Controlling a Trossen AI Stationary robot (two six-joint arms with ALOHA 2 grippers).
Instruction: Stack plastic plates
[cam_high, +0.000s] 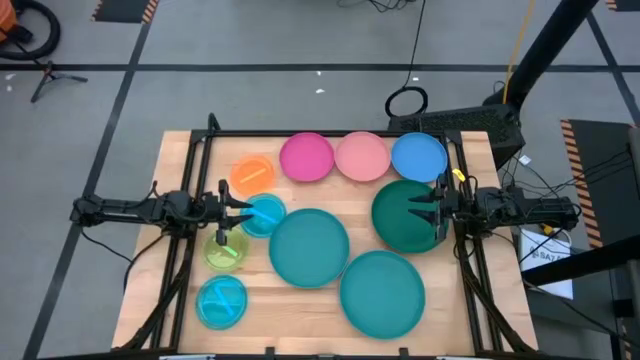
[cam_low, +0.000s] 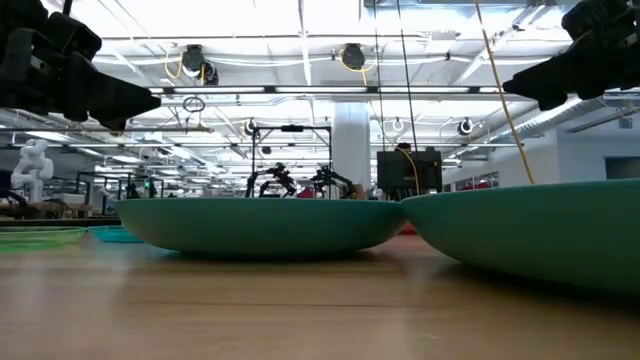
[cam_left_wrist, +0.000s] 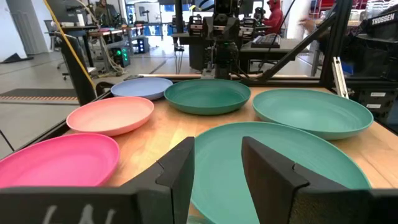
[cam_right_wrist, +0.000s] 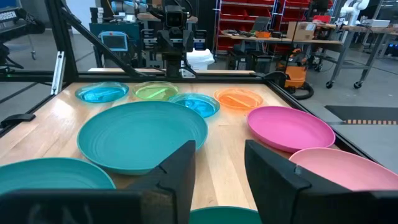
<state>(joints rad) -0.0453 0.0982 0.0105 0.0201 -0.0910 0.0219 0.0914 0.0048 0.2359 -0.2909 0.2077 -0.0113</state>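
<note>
Plastic plates lie unstacked on the wooden tabletop (cam_high: 150, 290). Left hand (cam_high: 243, 206), fingers spread and empty, hovers over the small cyan plate (cam_high: 266, 216). Right hand (cam_high: 418, 210), fingers likewise spread and empty, hovers over the dark green plate (cam_high: 398, 222). Two teal plates (cam_high: 308, 250) lie between.

Overhead, table-level and opposed wrist views share the table (cam_high: 300, 300).

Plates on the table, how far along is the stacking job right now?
Nothing looks stacked yet: the magenta plate, pink plate, blue plate, dark green plate, two teal plates and the small orange plate all lie singly on the table. Nothing is in hand: the left gripper and right gripper hover open and empty. All the stacking remains.
</note>
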